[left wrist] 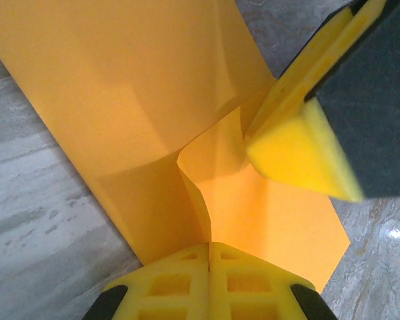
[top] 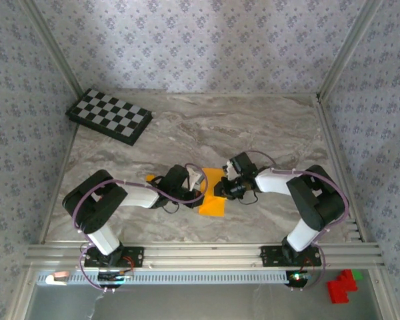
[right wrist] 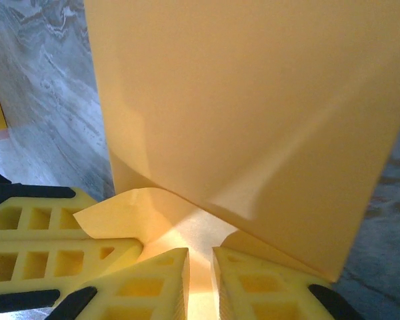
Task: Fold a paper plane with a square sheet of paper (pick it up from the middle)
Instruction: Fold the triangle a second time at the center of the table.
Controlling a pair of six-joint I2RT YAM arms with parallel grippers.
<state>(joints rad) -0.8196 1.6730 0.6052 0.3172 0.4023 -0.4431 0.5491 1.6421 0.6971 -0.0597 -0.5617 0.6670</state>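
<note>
Pinching the square sheet of paper (left wrist: 133, 100), the left gripper (left wrist: 210, 250) has its yellow fingers (left wrist: 167, 287) pressed flat together on one edge. The right gripper (right wrist: 200, 263) is at the same sheet with a narrow gap between its fingers (right wrist: 253, 287). Below is a grey-veined marble table (top: 267, 127) enclosed by floral-papered walls (top: 200, 40), with a checkered board (top: 110, 117) in the far left corner. From above, the sheet sits bent between the two facing grippers, near the table's middle.
</note>
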